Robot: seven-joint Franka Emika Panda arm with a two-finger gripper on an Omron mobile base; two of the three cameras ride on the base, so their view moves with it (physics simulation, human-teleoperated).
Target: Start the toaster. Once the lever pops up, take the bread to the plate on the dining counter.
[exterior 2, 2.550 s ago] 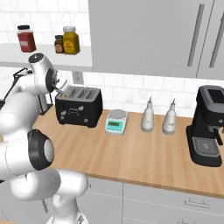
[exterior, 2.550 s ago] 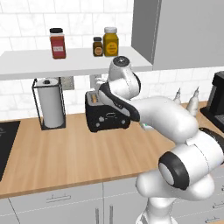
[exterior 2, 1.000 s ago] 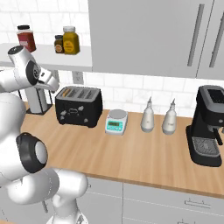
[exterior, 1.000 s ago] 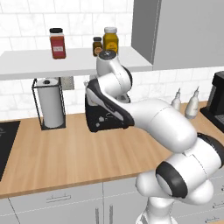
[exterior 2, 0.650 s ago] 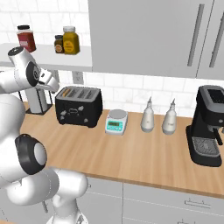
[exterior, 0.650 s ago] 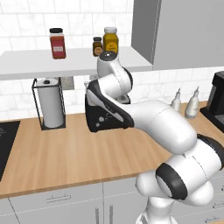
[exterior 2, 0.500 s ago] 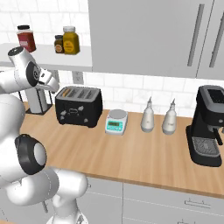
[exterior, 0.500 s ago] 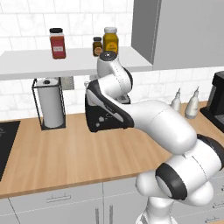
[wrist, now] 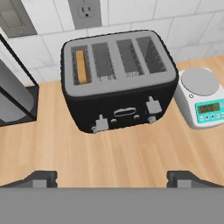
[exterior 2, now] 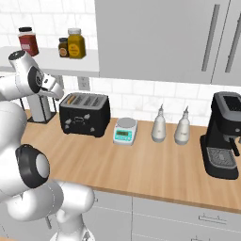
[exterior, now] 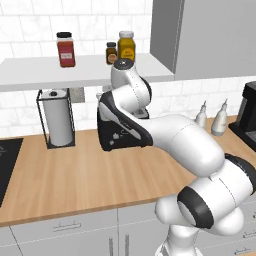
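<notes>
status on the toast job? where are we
Early. Done: the bread sits in the toaster's leftmost slot. In hand: the open, empty gripper hovers above the toaster front, touching no lever. Left: press the lever, wait for the pop, carry the bread to the plate.

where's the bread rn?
The bread sits in the leftmost slot of the toaster in the hand view, on the side nearest the paper towel holder, away from the scale.

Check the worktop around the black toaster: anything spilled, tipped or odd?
Nothing stands out. The black four-slot toaster sits square on the wood worktop, a golden-brown bread slice upright in its end slot, the white kitchen scale level beside it.
</notes>
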